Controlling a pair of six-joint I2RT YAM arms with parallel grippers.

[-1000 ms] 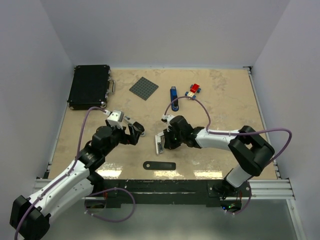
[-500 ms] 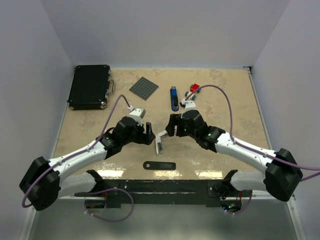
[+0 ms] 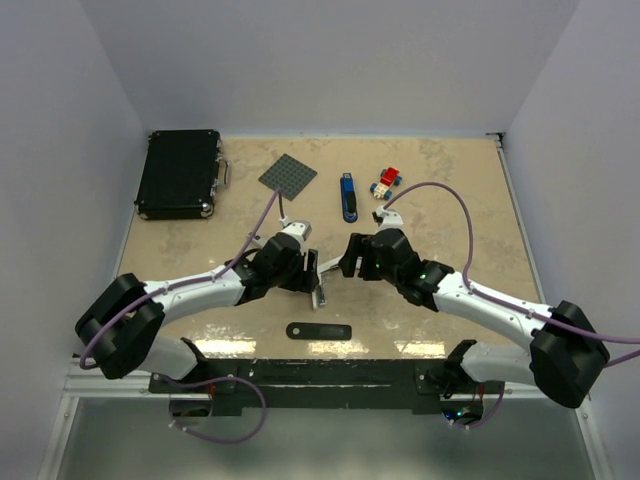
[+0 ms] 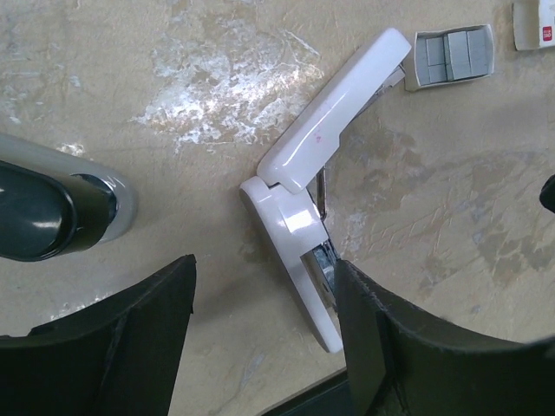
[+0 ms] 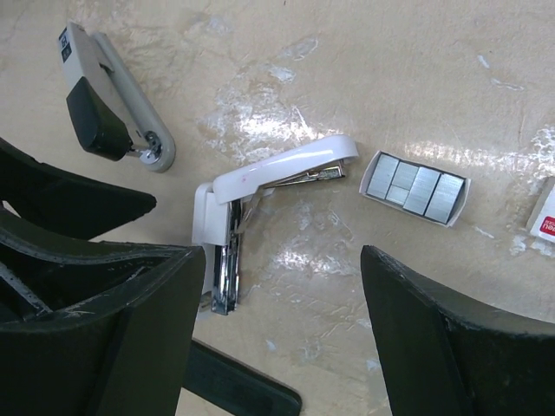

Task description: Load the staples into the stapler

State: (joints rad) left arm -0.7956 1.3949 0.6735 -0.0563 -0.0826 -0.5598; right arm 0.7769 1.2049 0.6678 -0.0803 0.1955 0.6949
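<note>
Since a second ago: left arm has stretched in toward the middle of the worktop (image 3: 450,170), bringing the left fingers (image 4: 130,347) up to the stapler (image 4: 334,117). Right fingers (image 5: 451,347) have opened and drawn back a little from it. Right arm now lies low and long, elbow out to the right. Stapler has barely shifted

Stapler: white, lying on the worktop, hinged open in a V. Upper arm points at the staples; base with its metal channel points to the near edge. Whether the channel holds anything: cannot tell

Left fingers: apart, one on each side of the free end of the stapler base, nothing clamped. Contact with the base: cannot tell

Right fingers: wide apart above the worktop, stapler base close beside one of them, holding nothing

Staples (image 5: 414,189): grey blocks side by side in a small open tray, flat on the worktop, just beside the tip of the stapler's upper arm, not in the stapler. White piece with a red mark (image 5: 545,215) lies near the tray on the side away from the stapler, cut by the frame edge

Also on worktop: black flat strip (image 3: 318,330) toward the near edge, near the stapler; black case (image 3: 180,172) far left; grey square plate (image 3: 288,176), blue stick (image 3: 347,197) and toy car (image 3: 386,180) along the far side, well apart from the fingers
</note>
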